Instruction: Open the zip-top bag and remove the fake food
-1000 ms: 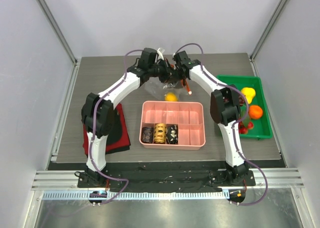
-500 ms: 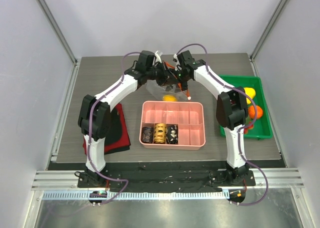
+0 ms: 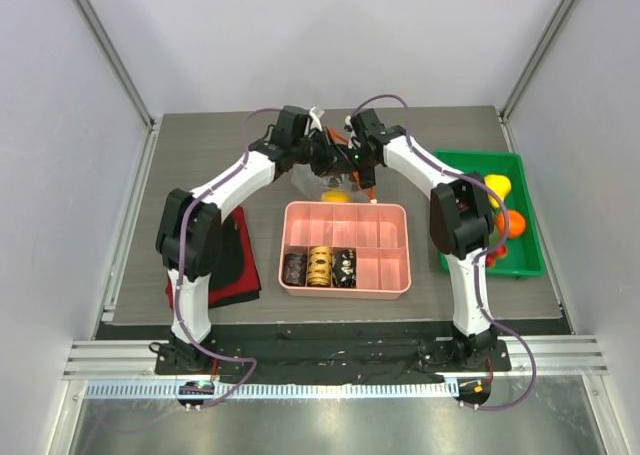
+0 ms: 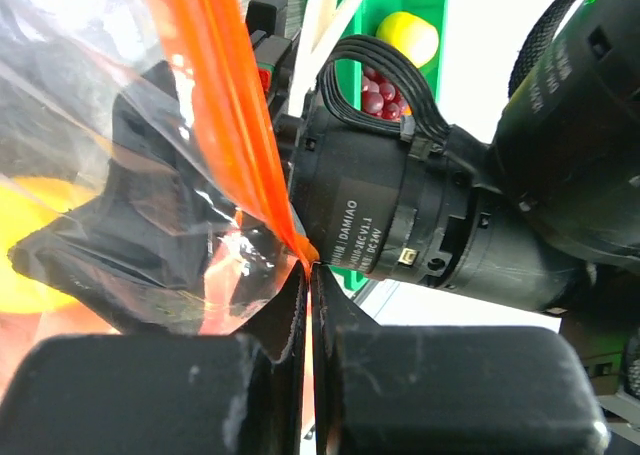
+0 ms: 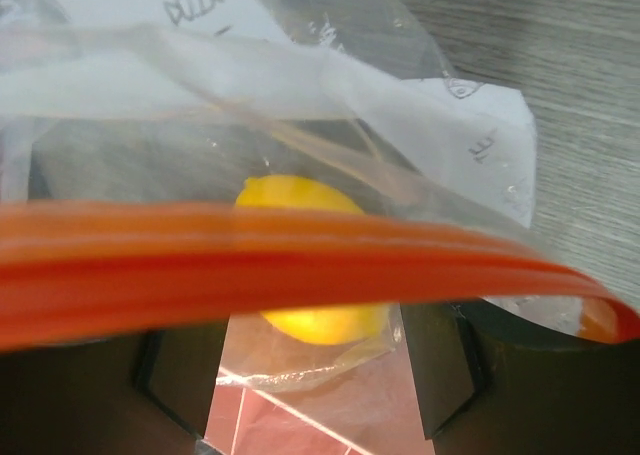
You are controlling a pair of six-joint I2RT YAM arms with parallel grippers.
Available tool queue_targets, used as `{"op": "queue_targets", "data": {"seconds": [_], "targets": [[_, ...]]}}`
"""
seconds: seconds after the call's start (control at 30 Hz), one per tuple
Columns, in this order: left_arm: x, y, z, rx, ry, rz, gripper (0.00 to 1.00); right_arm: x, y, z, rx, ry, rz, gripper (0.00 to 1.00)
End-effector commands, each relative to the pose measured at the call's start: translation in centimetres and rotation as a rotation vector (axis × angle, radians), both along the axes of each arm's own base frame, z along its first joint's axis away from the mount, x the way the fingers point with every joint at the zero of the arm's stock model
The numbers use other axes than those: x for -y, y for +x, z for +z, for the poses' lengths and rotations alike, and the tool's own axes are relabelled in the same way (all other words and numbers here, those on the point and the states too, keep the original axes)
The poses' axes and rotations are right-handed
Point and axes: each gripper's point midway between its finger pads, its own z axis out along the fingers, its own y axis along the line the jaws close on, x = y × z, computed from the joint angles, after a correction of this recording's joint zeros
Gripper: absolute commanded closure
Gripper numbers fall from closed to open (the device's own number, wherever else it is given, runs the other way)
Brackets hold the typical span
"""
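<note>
Grey wood-grain table inside a white-walled cell, shown from above with both arm bases at the near edge. Held clear of the surface over the far middle, just beyond the pink compartment tray: the zip-top bag, hanging between the two wrists. At one end of its mouth, the left gripper, clamped fully shut on the red-orange zip strip, with crinkled clear film bunched beside the fingers. Facing it, the right gripper, jaws spread wide to either side, strip stretched across the gap ahead of them, no pinch on the plastic to be seen. Inside the bag, low against the film, one yellow fruit, apparently the only piece within; anything further masked by glare and folds. Well apart at the right edge of the table, a green bin holding a yellow piece, an orange piece and red berries. Judged stage: still opening the bag, with the one piece left to extract. Mouth sealed or parted: not determinable, the strip bands lying close together in the right wrist view. Left to do, by this reading: a grip on the free lip, a spreading of the mouth, removal of the yellow fruit. Not part of the task: three dark and gold patterned cylinders in the tray's near-left compartments, and a red and black cloth beside the left arm.
</note>
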Motion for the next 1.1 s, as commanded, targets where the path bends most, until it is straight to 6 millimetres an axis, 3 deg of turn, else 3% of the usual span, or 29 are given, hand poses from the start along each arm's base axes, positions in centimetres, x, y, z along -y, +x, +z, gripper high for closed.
{"op": "queue_targets", "data": {"seconds": [0.0,0.07,0.13,0.17,0.2,0.27,0.3,0.33,0.43,0.5,0.6,0.7,0.87,1.07], "targets": [[0.6,2.3,6.6,0.214,-0.11,0.008,1.0,-1.6,1.3,2.0,0.058,0.012,-0.051,0.29],[0.9,2.9,9.2,0.29,-0.145,0.011,1.0,-2.2,2.8,4.7,0.122,0.046,-0.066,0.29],[1.1,3.5,10.5,0.337,-0.152,0.007,0.99,-2.4,3.7,6.8,0.159,0.073,-0.085,0.31],[1.1,3.7,11.1,0.351,-0.155,0.003,1.0,-2.7,4.4,9.0,0.204,0.101,-0.088,0.31],[1.4,3.9,12.9,0.389,-0.174,-0.007,1.0,-2.6,4.8,9.8,0.222,0.111,-0.099,0.32],[1.9,4.3,13.3,0.4,-0.197,-0.026,1.0,-2.3,6.0,11.9,0.274,0.127,-0.119,0.36],[2.2,4.4,14.9,0.432,-0.228,-0.036,1.0,-2.0,6.4,12.3,0.289,0.122,-0.133,0.38],[2.5,4.7,14.5,0.411,-0.237,-0.032,1.0,-1.4,6.9,12.5,0.298,0.118,-0.148,0.39],[2.3,5.2,14.3,0.394,-0.213,-0.008,0.99,-0.8,7.0,11.5,0.27,0.113,-0.177,0.41],[2.0,5.1,13.4,0.378,-0.182,-0.004,1.0,-0.6,6.3,8.8,0.206,0.102,-0.175,0.42],[1.8,5.2,10.4,0.336,-0.135,-0.008,1.0,-0.3,4.9,5.1,0.131,0.085,-0.187,0.42],[2.2,5.5,5.5,0.234,-0.093,-0.034,1.0,-0.1,3.9,2.4,0.082,0.084,-0.197,0.42],[1.9,5.2,2.3,0.173,-0.061,-0.029,1.0,-0.9,3.8,0.8,0.078,0.109,-0.156,0.4],[1.7,4.7,3.5,0.186,-0.077,-0.035,1.0,-2.2,4.6,2.4,0.098,0.204,-0.173,0.34]]}}
